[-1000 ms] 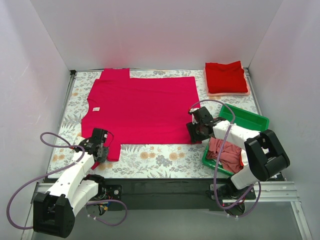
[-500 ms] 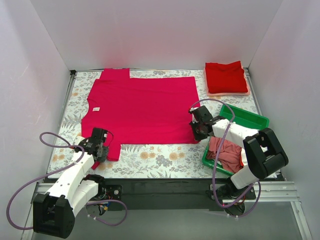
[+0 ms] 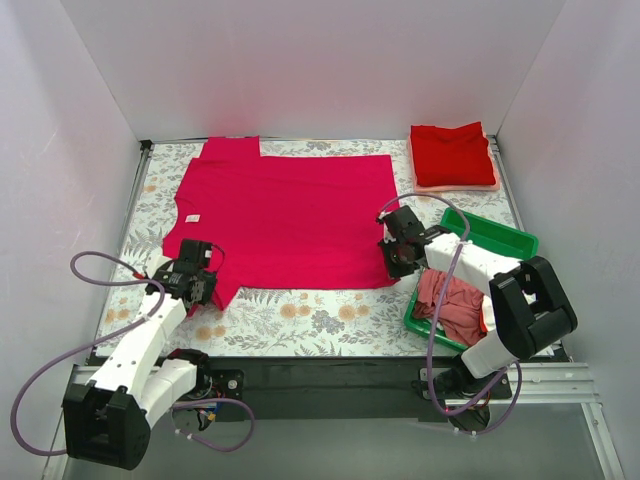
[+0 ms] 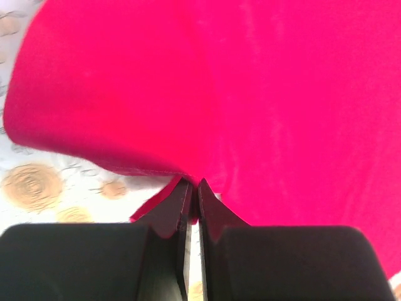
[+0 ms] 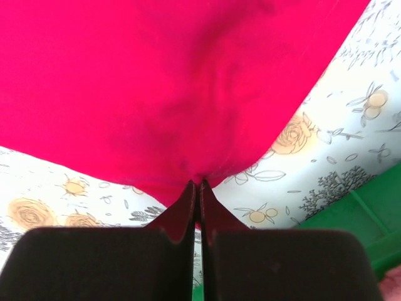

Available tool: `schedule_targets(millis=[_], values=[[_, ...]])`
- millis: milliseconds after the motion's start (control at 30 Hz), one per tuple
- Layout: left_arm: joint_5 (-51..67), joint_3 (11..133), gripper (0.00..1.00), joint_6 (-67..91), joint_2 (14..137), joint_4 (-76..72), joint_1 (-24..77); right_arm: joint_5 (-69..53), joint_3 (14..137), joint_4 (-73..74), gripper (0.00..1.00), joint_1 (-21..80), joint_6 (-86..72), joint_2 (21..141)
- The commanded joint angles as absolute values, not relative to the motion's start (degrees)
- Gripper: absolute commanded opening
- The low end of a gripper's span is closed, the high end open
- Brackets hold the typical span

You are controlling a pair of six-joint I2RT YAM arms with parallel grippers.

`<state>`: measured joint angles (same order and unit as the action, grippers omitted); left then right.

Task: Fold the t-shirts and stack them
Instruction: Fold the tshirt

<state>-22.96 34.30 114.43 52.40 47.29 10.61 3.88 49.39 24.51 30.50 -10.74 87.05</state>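
Observation:
A magenta-crimson t-shirt [image 3: 285, 215] lies spread flat across the floral table. My left gripper [image 3: 197, 287] is shut on its near left corner, the cloth [image 4: 263, 94] pinched between the jaws and lifted a little. My right gripper [image 3: 400, 256] is shut on the near right hem, where the cloth [image 5: 163, 88] bunches at the fingertips. At the back right a folded brighter red t-shirt [image 3: 452, 153] rests on a pale pink one [image 3: 460, 185]. A crumpled dusty-pink t-shirt lies in the green tray [image 3: 495, 235].
White walls close the table in on three sides. The green tray stands at the right edge beside my right arm. Bare floral tablecloth [image 3: 310, 315] runs along the near edge in front of the spread shirt. A purple cable [image 3: 90, 275] loops left of my left arm.
My right gripper has closed on the shirt's near right hem. My left gripper has moved slightly back and up with the left corner, which now folds upward.

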Motion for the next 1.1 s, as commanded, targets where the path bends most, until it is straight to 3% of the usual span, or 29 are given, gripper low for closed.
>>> schedule_targets(millis=[0,633,1067], values=[[-25.05,38.92,0.00,113.47,55.45,43.34,10.37,4.39,54.84,27.07,0.01,30.76,-10.81,87.27],[-29.62,58.26,0.00,107.06,76.63,31.99,8.97,3.69,76.54,31.73,0.01,25.67,-9.93,98.26],[-26.46,63.71,0.00,95.54,84.19,20.31,6.59,1.76,84.11,33.22,0.01,23.38,-9.40,103.88]])
